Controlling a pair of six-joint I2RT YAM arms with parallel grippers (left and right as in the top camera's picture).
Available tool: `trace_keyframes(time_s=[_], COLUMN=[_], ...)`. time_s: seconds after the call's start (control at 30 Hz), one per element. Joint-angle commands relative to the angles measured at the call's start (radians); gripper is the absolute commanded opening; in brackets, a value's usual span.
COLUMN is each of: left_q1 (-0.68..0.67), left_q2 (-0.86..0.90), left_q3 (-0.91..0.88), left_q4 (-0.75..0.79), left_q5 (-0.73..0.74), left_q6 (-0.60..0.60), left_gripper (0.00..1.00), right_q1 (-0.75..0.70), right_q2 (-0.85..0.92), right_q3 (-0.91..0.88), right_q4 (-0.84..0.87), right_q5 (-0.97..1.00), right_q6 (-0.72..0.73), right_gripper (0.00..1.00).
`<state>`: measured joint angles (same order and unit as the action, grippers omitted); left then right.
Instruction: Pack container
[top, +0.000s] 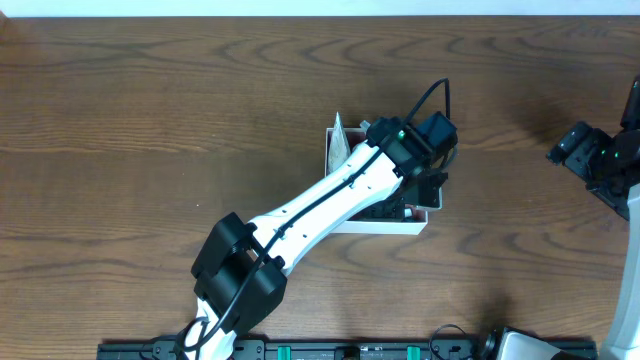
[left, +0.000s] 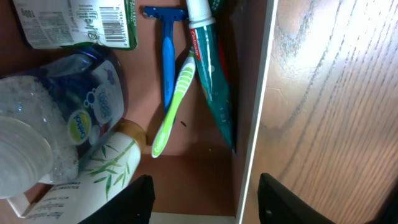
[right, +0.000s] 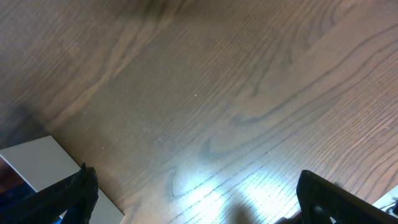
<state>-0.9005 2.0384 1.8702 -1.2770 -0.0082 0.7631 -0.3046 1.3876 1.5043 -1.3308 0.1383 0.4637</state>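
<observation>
1. Table (top: 150, 120): dark wood with a wavy grain, slightly shiny; I have broad open room to the left of centre and along the far edge; a black rail runs along the near edge.

2. Left arm (top: 330, 200): white shell, black joints and cable; it lies diagonally from the near edge to the middle and hides most of the container from overhead.

3. Container (top: 385, 227): sits right of the table's centre; square and shallow, with thin white walls and a dusty pink floor; the near wall and the left wall show clear of the arm.

4. Left gripper (left: 205, 205): over the container's corner, jaws apart at a middling width, nothing between them; one of its black fingers (left: 134, 202) is above the pink floor, the other above the wall and bare wood; whether either touches I cannot tell.

5. Right gripper (right: 199, 196): at the table's right edge, well apart from the container; jaws spread wide over bare wood, empty.

6. Contents, wrist view: clear bottle (left: 74, 112), blue label, bubbles inside; cream bottle (left: 109, 171), leaf print, just beside it; green and red tube (left: 214, 87) along the wall; green and white packet (left: 74, 22); blue razor (left: 166, 62); green toothbrush (left: 177, 99) lying aslant between razor and tube.
</observation>
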Motion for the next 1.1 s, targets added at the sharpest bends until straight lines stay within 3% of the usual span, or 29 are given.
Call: trace_keyframes(time_s=[0.0,0.13,0.2,0.23,0.27,0.3,0.43,0.77,1.07], left_q1=[-0.019,-0.068,-0.093,-0.106,-0.114,-0.121,-0.119,-0.097,-0.097], left_q2=[-0.042,-0.139,-0.207,-0.245,-0.28,-0.321,-0.469,-0.748,-0.856], left_q3=[-0.007,-0.007,-0.007,-0.007,-0.007,-0.007,-0.007,-0.007,-0.007], left_q4=[-0.01,-0.027,-0.039,-0.048,-0.056,-0.064,-0.104,-0.208,-0.31], left_q5=[-0.011,-0.013,-0.03,-0.053,-0.08,-0.115,-0.205,-0.203,-0.206], left_q6=[0.003,0.003,0.002,-0.002,-0.01,-0.034,-0.165,-0.419,-0.418], left_gripper=[0.57,0.58,0.65,0.74,0.92,0.98,0.98,0.98,0.98], right_q1=[-0.006,-0.006,-0.006,-0.006,-0.006,-0.006,-0.006,-0.006,-0.006], right_q2=[0.0,0.0,0.0,0.0,0.0,0.0,0.0,0.0,0.0], right_q3=[0.012,0.013,0.012,0.012,0.013,0.013,0.013,0.012,0.013], right_q4=[-0.001,-0.001,0.0,-0.001,-0.001,-0.001,0.0,-0.001,-0.001], right_q5=[0.004,0.004,0.004,0.004,0.004,0.004,0.004,0.004,0.004], right_q6=[0.011,0.011,0.011,0.011,0.011,0.011,0.011,0.011,0.011], right_gripper=[0.99,0.99,0.99,0.99,0.99,0.99,0.99,0.99,0.99])
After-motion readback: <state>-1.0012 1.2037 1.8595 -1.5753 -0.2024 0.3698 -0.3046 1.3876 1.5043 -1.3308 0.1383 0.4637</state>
